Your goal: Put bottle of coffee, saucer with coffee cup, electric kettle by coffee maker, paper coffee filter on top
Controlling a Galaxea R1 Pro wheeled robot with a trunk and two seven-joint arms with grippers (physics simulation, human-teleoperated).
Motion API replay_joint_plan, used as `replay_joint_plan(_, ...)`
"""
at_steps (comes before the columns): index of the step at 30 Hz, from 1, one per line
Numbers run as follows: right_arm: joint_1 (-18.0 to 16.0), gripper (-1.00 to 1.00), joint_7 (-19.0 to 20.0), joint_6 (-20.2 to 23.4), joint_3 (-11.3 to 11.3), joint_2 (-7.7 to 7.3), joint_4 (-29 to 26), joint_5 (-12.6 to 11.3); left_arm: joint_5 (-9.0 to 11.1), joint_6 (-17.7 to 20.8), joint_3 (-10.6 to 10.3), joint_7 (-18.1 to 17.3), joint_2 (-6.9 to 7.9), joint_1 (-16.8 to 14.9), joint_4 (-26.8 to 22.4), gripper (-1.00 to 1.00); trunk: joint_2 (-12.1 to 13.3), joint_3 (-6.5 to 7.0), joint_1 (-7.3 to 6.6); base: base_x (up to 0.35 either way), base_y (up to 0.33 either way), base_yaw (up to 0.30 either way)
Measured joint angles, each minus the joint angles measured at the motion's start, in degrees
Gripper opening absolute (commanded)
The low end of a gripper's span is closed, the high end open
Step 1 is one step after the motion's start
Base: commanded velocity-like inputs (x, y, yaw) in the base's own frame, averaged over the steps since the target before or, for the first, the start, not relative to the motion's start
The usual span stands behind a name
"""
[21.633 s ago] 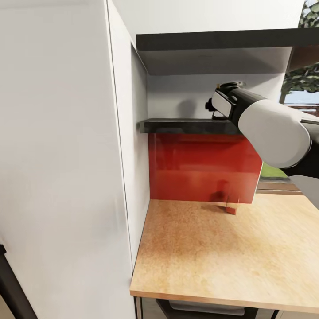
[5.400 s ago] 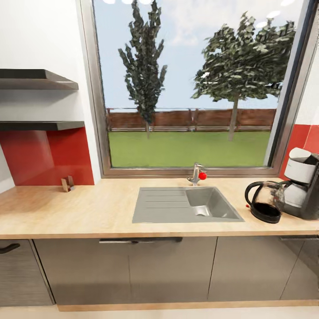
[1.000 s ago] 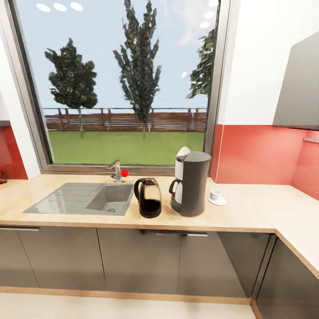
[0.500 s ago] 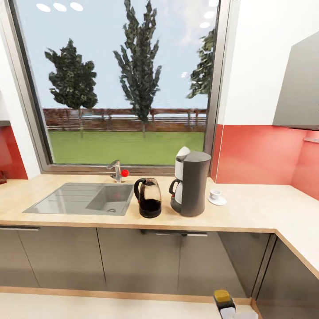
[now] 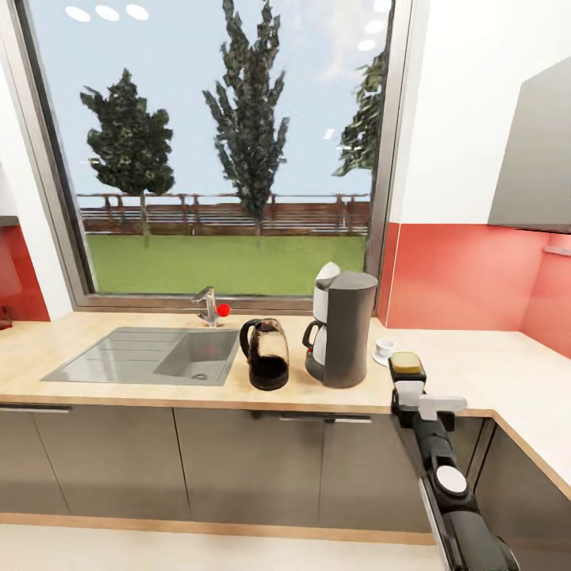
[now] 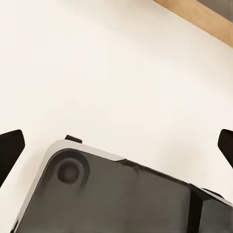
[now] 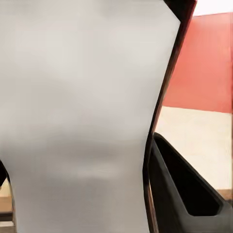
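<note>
The dark grey coffee maker point(image 5: 346, 329) stands on the kitchen countertop point(image 5: 468, 373). A white cone with a rounded tip point(image 5: 327, 272), seemingly the paper coffee filter, sits on top of it. The glass electric kettle point(image 5: 266, 354) stands just left of it. On the other side, the white coffee cup point(image 5: 385, 346) rests on its saucer point(image 5: 378, 358). My right gripper point(image 5: 412, 394) is shut on the bottle of coffee point(image 5: 406, 362), yellow cap up, at the counter's front edge by the saucer. The bottle's white label point(image 7: 77, 116) looms close in the right wrist view. My left gripper point(image 6: 116, 148) is open.
A grey steel sink point(image 5: 143, 357) with a faucet point(image 5: 208, 305) lies left of the kettle, under a big window. The counter turns a corner at the right, below a grey wall cabinet point(image 5: 535, 159). The left wrist view looks down on pale floor and my dark base point(image 6: 121, 194).
My right arm has risen from the picture's lower edge, carrying the bottle up to counter height just right of the coffee maker. Everything on the counter stays put.
</note>
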Motion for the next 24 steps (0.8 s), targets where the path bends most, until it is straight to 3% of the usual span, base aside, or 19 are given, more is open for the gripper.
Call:
replay_joint_plan(3,-0.6,-1.0,0.1,2.1,0.0,0.05,-1.9,-0.8,0.2,-0.3,0.1,0.0,0.31,0.0,0.0,1.0,0.0,0.0,0.0,0.0,0.0,0.0)
replay_joint_plan(6,-4.5,-1.0,0.3,3.5,0.1,-0.01,0.4,-1.5,0.7,-0.6,0.3,0.1,0.59,0.0,-0.2,1.0,0.0,0.01,0.01,0.0,0.0,0.0)
replay_joint_plan(9,-13.5,-1.0,0.9,2.8,0.1,-0.47,12.6,-1.8,1.6,-0.6,0.5,0.1,0.67,0.0,-0.1,1.0,0.0,0.0,0.01,0.0,0.0,0.0)
replay_joint_plan(12,-18.0,-1.0,2.0,0.2,0.1,-1.77,21.6,-2.8,2.2,-0.6,0.5,0.1,0.68,0.0,0.1,1.0,0.0,0.0,0.01,0.0,0.0,0.0)
replay_joint_plan(15,-20.3,-1.0,4.3,-2.2,0.2,-2.91,27.3,-4.0,2.2,-0.5,0.5,0.1,0.47,0.0,0.3,1.0,0.0,0.0,0.01,0.0,0.0,0.0)
replay_joint_plan(20,-21.1,-1.0,4.9,-6.0,0.2,-3.22,29.3,-4.7,2.2,-0.4,0.5,0.1,0.5,0.0,2.3,1.0,0.0,-0.01,0.0,0.0,0.0,0.0)
replay_joint_plan(21,-21.4,-1.0,4.5,-9.5,0.1,-3.26,32.7,-5.1,2.2,-0.6,0.5,0.2,1.3,0.0,4.6,1.0,0.0,-0.02,0.0,0.0,0.0,0.0)
replay_joint_plan(24,-23.1,-1.0,3.7,-10.7,-0.4,-4.18,35.9,-7.2,2.4,-0.6,0.5,0.9,2.38,0.0,5.1,1.0,0.0,0.0,0.01,0.0,0.0,0.0)
